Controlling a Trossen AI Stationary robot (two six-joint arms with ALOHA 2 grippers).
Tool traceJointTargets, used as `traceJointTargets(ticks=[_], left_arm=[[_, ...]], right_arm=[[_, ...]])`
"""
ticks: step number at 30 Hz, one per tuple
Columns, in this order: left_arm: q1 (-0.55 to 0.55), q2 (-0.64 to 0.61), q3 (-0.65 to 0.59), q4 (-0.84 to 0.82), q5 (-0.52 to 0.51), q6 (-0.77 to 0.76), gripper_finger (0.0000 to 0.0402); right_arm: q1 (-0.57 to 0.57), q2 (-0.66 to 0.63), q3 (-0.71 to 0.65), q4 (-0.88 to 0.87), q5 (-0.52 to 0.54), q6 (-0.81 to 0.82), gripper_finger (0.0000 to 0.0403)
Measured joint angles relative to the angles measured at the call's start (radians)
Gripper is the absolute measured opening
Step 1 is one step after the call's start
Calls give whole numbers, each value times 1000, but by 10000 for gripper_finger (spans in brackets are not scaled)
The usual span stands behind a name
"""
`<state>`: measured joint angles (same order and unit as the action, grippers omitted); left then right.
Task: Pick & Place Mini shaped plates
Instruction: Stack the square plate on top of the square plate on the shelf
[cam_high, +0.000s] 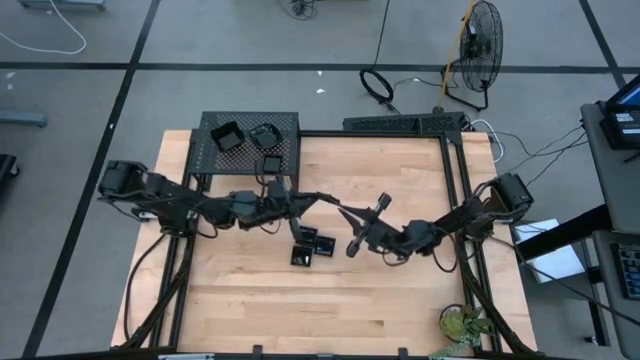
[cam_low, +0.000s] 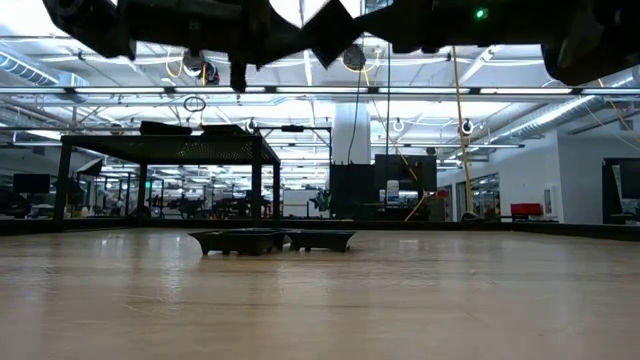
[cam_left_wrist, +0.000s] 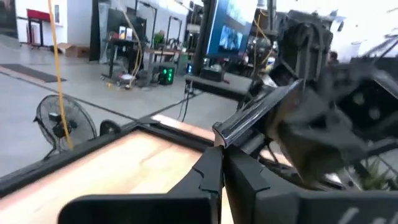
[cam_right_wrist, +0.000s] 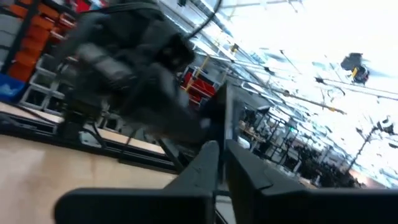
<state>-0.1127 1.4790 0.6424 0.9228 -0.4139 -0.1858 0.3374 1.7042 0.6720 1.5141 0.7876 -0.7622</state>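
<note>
Grey floor (cam_high: 250, 40) crossed by dark lines surrounds the wooden counter (cam_high: 400, 300). A fan (cam_high: 480, 45) stands at one o'clock, cables (cam_high: 385, 85) beside it. Ceiling lights (cam_low: 420, 100) run over a hall with shelving (cam_low: 30, 190) behind.

Four cameras, one surface (cam_high: 400, 290).
Overhead looks straight down; low looks level across it; both share the plates (cam_low: 270, 240); wrists look outward.
</note>
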Motion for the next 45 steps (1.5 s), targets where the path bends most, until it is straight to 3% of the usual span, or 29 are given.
traceJointTargets(ticks=[6,14,17,21,31,45], left_arm=[[0,-149,1,-199,-60,-1,7],[68,-437,6,-772,-143,-107,4],[140,-532,41,-1007,-125,-178,4],[260,-583,99,-1215,-3,-211,4],[467,-530,138,-1348,208,-184,5],[499,-542,138,-1325,229,-175,6]], right_arm=[[58,0,0,0,63,-39,88],[77,0,0,-2,175,-43,148],[75,0,0,-1,176,-43,157],[68,0,0,-2,154,-38,160],[48,0,0,-51,125,42,158],[49,0,0,-69,126,43,155]])
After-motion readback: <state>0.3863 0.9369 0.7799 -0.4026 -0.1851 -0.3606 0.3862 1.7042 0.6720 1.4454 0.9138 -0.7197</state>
